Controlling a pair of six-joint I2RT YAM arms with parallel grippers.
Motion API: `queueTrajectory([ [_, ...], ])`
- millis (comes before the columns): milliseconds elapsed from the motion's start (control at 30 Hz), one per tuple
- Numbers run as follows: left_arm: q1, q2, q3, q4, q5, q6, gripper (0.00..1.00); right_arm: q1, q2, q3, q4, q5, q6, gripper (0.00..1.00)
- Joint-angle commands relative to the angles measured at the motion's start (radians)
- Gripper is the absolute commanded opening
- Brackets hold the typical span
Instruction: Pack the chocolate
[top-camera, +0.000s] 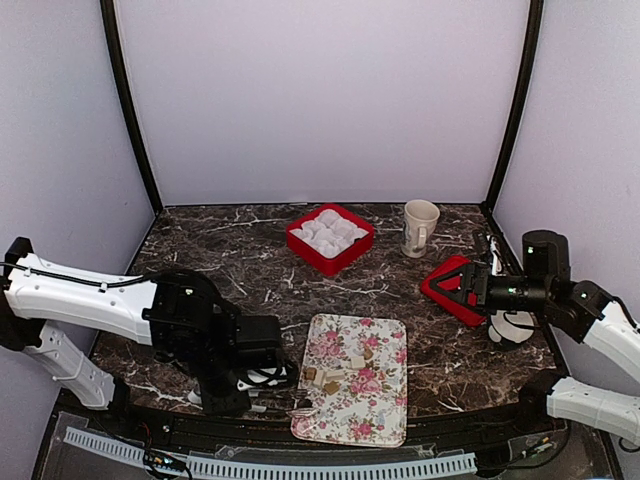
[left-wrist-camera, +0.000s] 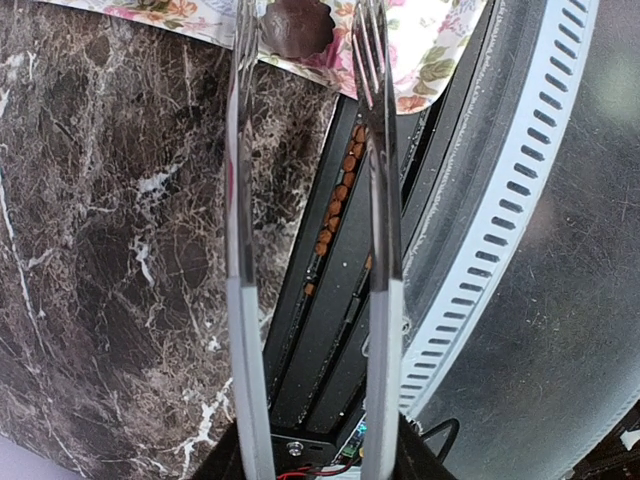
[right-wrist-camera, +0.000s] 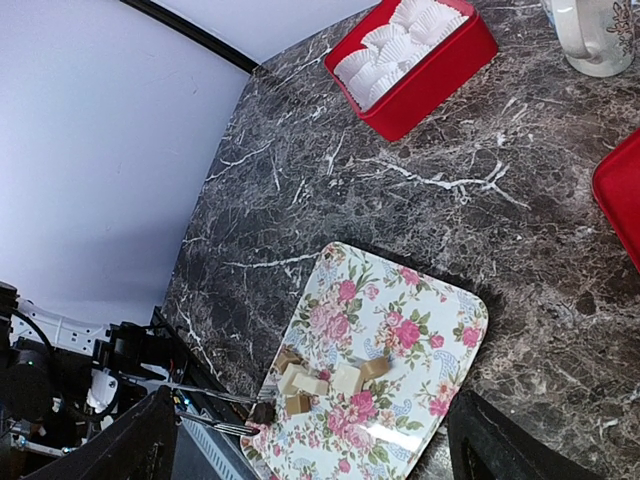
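One dark chocolate (left-wrist-camera: 297, 28) just inside floral tray (left-wrist-camera: 430, 40) edge

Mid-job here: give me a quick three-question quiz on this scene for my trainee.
1. Fill in: the red box holds white paper ____.
2. True or false: the mug stands on the floral tray.
3. The dark chocolate between the tips of the left gripper lies: A in the mug; B at the tray's edge; C in the box.
Key: 1 cups; 2 false; 3 B.
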Motion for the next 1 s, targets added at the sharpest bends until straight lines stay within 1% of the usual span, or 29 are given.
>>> queueTrajectory([
  [0,-0.007,0.019,0.01,-0.016,0.005,0.001,0.38,-0.004,-0.009,-0.009,0.016,0.003,0.008,0.95],
  [167,-0.008,0.038,0.009,-0.013,0.009,0.003,0.37,-0.005,-0.01,-0.01,0.016,0.002,0.01,0.95],
  [267,-0.008,0.045,0.014,-0.011,0.007,0.003,0.34,-0.004,-0.011,-0.008,0.013,0.004,0.009,0.95],
  [633,-0.002,0.018,0.068,0.002,0.017,0.013,0.2,-0.004,-0.016,-0.005,0.003,0.013,0.005,0.95],
  [800,0.057,-0.009,0.115,0.031,0.07,0.041,0.18,-0.004,-0.027,-0.007,-0.002,0.023,0.006,0.95],
  [967,0.177,-0.037,0.182,0.077,0.142,0.075,0.17,-0.004,-0.042,-0.011,-0.011,0.034,0.006,0.94],
])
